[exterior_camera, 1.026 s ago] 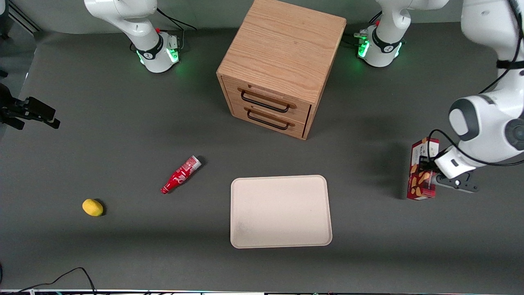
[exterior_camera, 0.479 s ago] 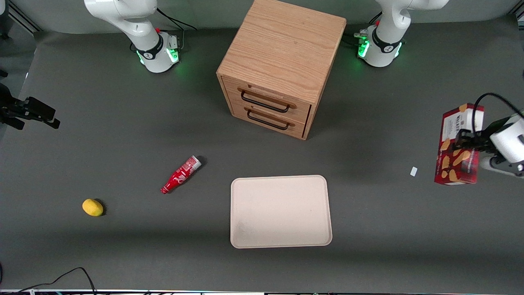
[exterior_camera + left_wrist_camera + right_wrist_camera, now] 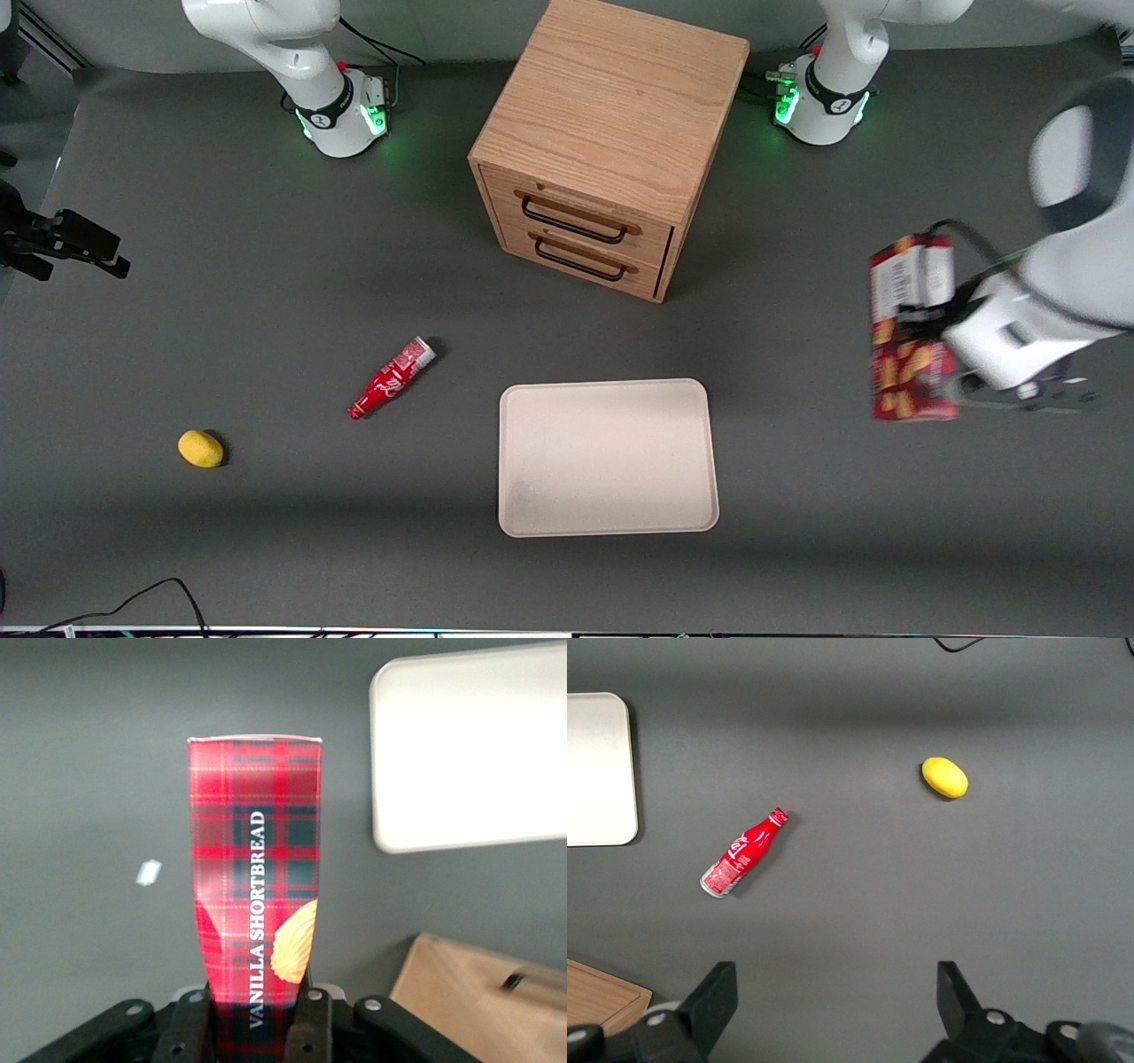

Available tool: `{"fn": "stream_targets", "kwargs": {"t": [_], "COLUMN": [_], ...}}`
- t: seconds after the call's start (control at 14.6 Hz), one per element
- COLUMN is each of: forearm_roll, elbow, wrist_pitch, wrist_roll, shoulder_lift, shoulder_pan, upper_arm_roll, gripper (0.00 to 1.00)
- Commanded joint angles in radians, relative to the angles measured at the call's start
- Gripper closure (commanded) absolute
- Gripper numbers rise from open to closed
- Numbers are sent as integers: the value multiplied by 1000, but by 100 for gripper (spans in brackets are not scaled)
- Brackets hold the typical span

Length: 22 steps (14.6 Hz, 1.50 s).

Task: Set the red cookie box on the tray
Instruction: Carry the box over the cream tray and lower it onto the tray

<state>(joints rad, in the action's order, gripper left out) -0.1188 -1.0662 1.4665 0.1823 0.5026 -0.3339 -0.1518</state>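
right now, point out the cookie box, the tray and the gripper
cookie box [image 3: 912, 332], front view, its printed face
tray [image 3: 607, 456], front view, bare middle
gripper [image 3: 257, 1014], left wrist view, between the fingers clamping the box, off the table

The hand [image 3: 921, 323] holds the red cookie box [image 3: 911, 326] above the tabletop [image 3: 266, 292] toward the working arm's end, at about three o'clock from the tray [image 3: 607, 456] and apart from it. The wooden drawer cabinet [image 3: 611, 142] stands at twelve o'clock from the tray. The red bottle [image 3: 392, 377] lies at ten o'clock from the tray, the lemon [image 3: 201, 448] at nine o'clock, toward the parked arm's end.
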Motion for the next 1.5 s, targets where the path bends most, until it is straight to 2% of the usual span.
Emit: {"fn": "stream_targets", "kwargs": {"t": [0.0,0.14,0.34,0.55,0.75,0.89,1.3,1.37,1.44], "forearm_roll": [10,16,31,79,85,114,117,117,117], "elbow": [107,110,112,114,121,129,123,123,121], "wrist_pitch": [99,213,395,517,546,558,598,606,609], "wrist_roll": [199,284,353,384,381,375,341,339,341], "shoulder_lift": [125,193,299,390,447,479,524,527,527], "shoulder_pan": [-39,-103,-145,-165,-168,-183,-208,-209,-209], "upper_arm_roll": [52,48,44,44,44,46,49,49,49], "gripper": [86,86,86,87,88,88,86,82,74]}}
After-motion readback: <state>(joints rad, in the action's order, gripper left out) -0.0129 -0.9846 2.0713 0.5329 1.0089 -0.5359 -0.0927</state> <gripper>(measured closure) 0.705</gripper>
